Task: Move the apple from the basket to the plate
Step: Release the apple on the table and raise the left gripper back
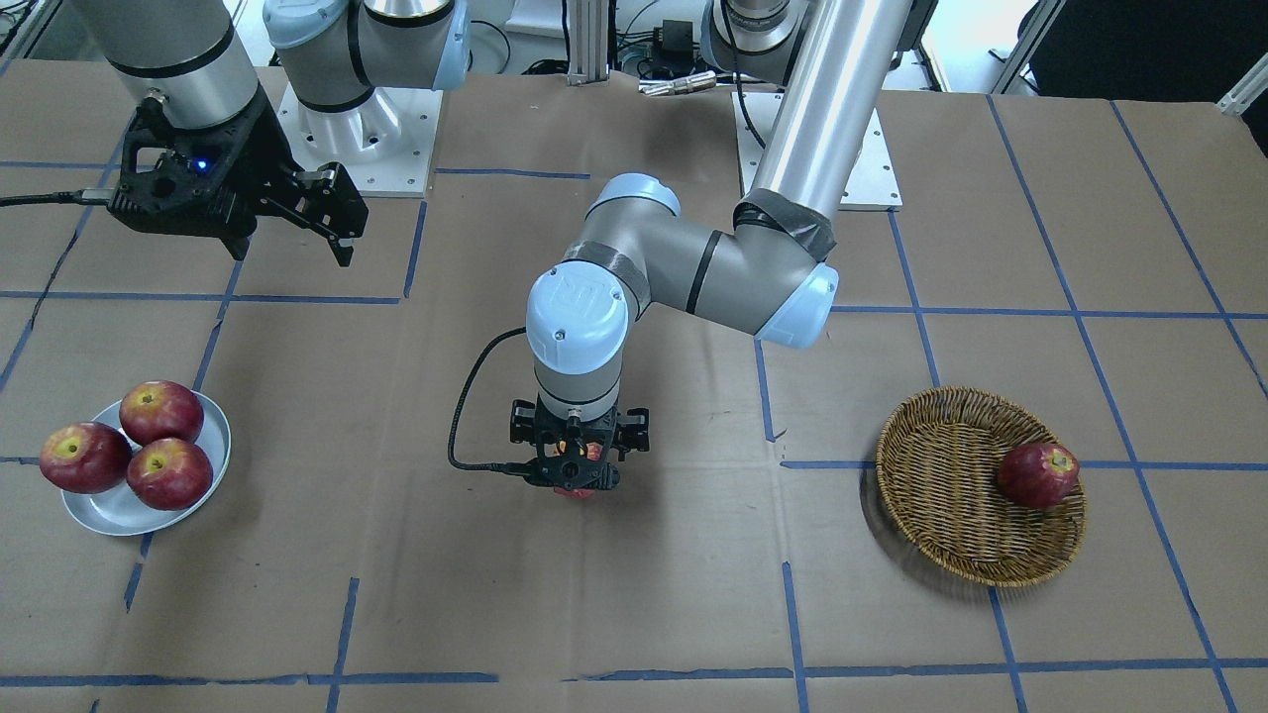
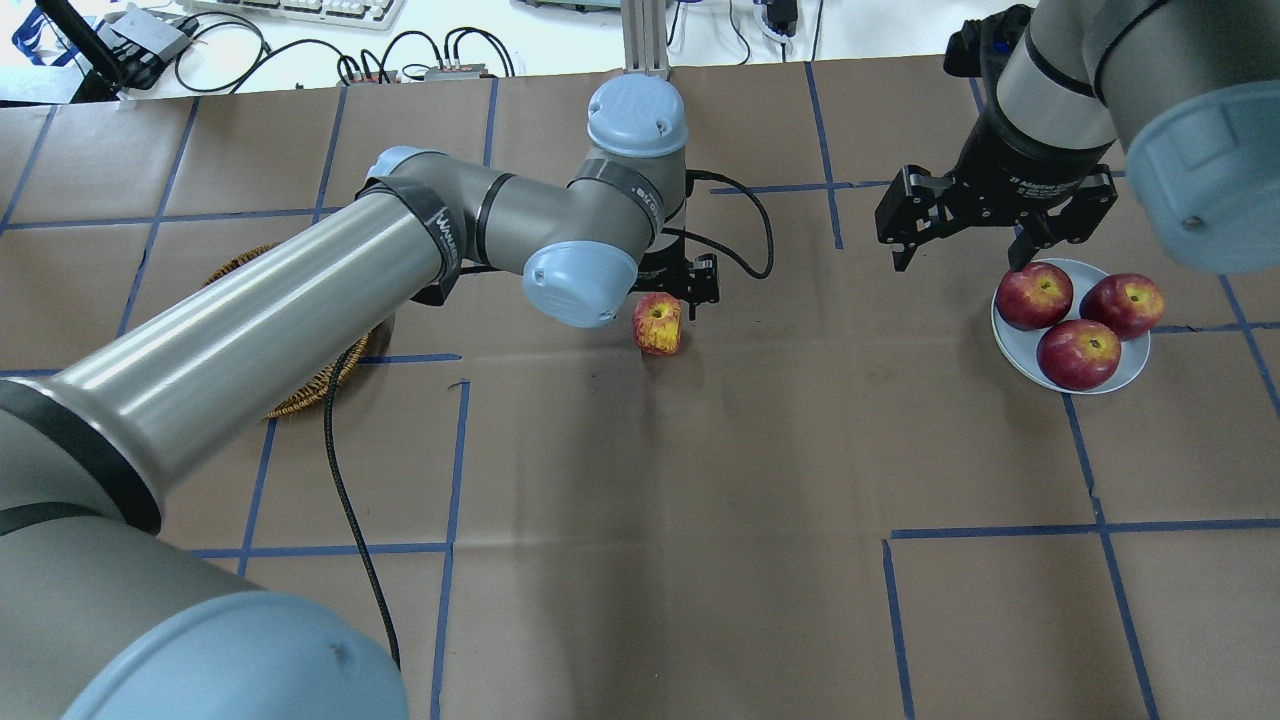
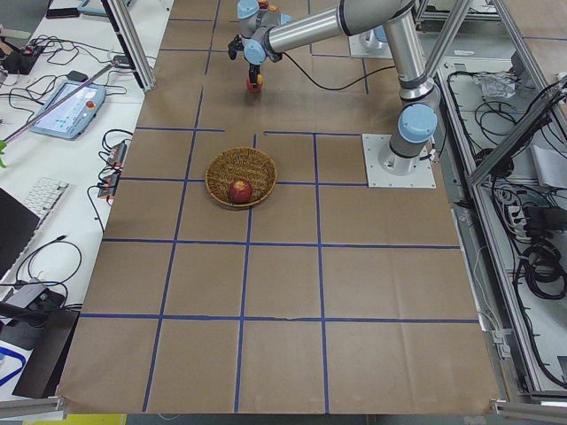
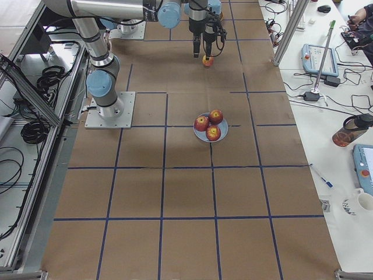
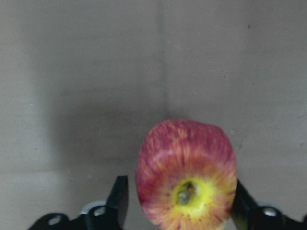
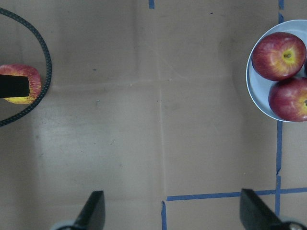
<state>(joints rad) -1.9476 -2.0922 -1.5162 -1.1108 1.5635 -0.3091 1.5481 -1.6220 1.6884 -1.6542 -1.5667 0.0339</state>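
The apple [image 5: 186, 175], pinkish-red with a yellow stem patch, lies at the middle of the table [image 2: 657, 323], its red underside just visible below the gripper in the front view [image 1: 576, 490]. My left gripper [image 1: 577, 477] stands straight over it, jaws on either side. The right finger touches it and a narrow gap shows beside the left finger [image 5: 122, 199]. My right gripper [image 2: 958, 258] is open and empty, hovering beside the plate [image 2: 1012, 348]. The wicker basket [image 1: 941, 495] sits far off on my left, largely hidden behind my left arm in the overhead view.
One dark red apple [image 1: 1037, 474] lies in the basket. Three dark red apples [image 2: 1078, 353] fill the plate [image 1: 99, 520]. A black cable [image 2: 345, 500] trails from my left arm across the brown paper. Blue tape lines mark the table.
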